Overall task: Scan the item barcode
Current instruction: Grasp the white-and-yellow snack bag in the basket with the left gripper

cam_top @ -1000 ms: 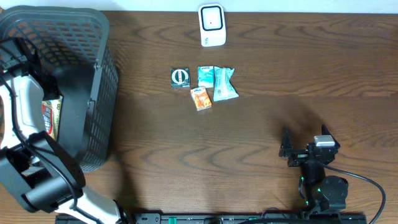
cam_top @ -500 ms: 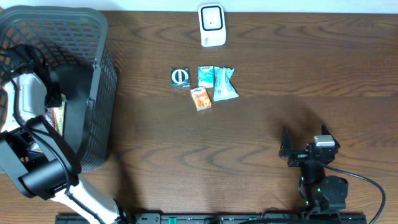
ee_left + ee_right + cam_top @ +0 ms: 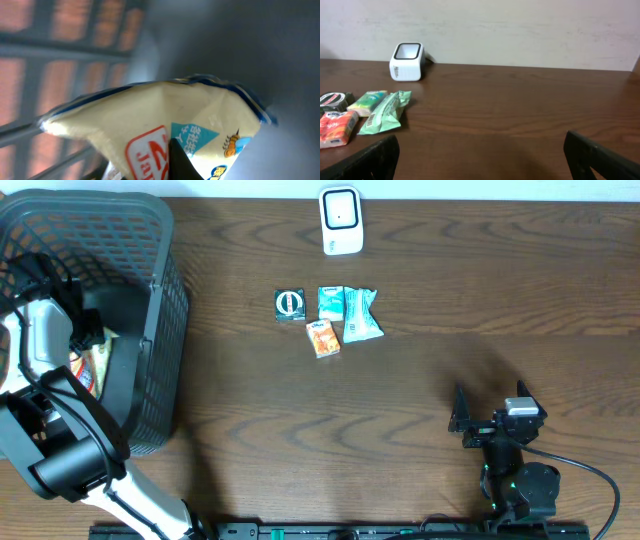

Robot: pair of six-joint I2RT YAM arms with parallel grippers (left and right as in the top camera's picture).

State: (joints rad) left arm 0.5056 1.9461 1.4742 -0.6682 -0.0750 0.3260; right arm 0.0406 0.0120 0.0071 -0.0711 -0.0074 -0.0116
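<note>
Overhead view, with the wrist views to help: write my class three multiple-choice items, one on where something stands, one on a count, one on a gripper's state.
1. Where on the table does the white scanner stand?
A. near edge
B. right edge
C. far edge

2. How many small items lie in front of the scanner?
A. two
B. four
C. six

3. The left gripper is:
A. shut on a packet inside the basket
B. open over the table
C. open beside the scanner

Answers:
1 C, it stands by the wall in the right wrist view.
2 B, a dark box, teal packet, green packet and orange box.
3 A, the left wrist view shows the packet pinched, basket mesh behind.
</note>
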